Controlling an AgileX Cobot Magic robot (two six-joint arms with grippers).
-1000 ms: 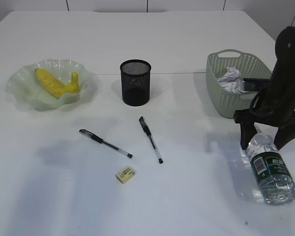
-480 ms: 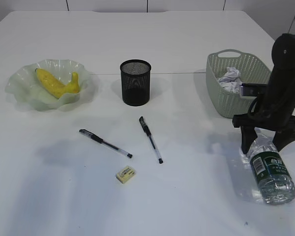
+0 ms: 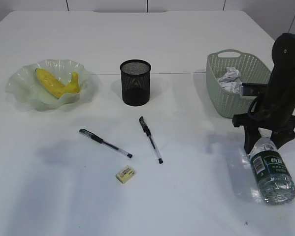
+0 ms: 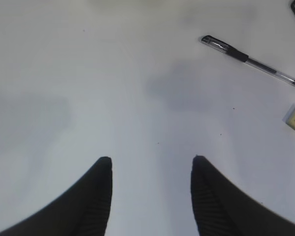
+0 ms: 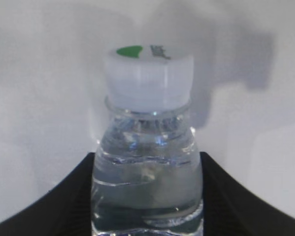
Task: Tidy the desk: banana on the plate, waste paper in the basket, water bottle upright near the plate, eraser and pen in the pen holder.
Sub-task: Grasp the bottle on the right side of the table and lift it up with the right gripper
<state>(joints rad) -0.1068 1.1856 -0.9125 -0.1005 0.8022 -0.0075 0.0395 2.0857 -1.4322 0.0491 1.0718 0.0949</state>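
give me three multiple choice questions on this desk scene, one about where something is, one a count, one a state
1. Where is the banana?
A. on the plate
B. in the basket
C. in the pen holder

2. How many pens lie on the table?
A. one
B. two
C. four

3. How is the water bottle?
A. standing upright
B. lying on its side
C. inside the basket

Answers:
1. A, the yellow fruit rests in the wavy green dish.
2. B, one pen left, the other pen right.
3. B, it lies flat with the right gripper at its neck.
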